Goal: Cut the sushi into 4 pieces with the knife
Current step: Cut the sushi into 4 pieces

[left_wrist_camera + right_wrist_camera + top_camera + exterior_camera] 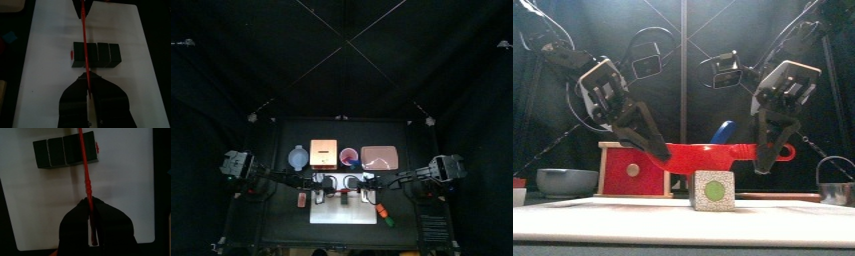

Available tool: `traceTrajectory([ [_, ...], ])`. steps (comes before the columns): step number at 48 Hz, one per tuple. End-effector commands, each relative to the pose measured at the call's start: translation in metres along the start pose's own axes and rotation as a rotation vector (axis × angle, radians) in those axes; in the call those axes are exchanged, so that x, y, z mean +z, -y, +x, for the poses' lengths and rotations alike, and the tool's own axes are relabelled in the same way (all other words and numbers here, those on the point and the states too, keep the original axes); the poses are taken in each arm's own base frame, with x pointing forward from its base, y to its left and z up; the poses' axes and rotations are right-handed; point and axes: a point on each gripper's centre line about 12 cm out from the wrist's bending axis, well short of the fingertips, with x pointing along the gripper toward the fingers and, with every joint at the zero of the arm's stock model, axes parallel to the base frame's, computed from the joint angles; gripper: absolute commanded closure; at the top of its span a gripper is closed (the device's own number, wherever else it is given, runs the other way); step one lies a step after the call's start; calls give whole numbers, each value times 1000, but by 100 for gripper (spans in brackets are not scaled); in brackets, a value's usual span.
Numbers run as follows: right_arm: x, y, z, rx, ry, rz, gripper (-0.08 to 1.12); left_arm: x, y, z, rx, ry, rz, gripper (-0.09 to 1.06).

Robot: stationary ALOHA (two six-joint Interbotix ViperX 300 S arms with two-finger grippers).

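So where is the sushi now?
The sushi lies on the board at the table's front middle, under the red knife, between the left gripper and right gripper.

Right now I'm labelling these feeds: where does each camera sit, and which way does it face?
Top view: high overhead, facing down and slightly back at the white board; both arms show.
Front view: table height at the front edge, facing level back; sushi roll close, left gripper and right gripper above.
Left wrist view: on the left arm, facing along its jaws, which grip the red knife.
Right wrist view: likewise, from the knife's other end.
Shared: both wrist views show knife crossing roll.
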Motion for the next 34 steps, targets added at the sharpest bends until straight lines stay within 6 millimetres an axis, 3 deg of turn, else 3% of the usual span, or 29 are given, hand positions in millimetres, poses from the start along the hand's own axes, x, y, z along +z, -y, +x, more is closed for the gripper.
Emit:
traceTrajectory([
  [1, 3, 3, 0, -5, 9, 18, 91, -2, 6, 3, -11, -16, 5, 62],
  [21, -5, 8, 22, -18, -39, 27, 91, -29, -1, 25, 11, -110, 2, 62],
  [34, -5, 10, 22, -21, -41, 26, 91, -24, -5, 24, 19, -96, 0, 62],
])
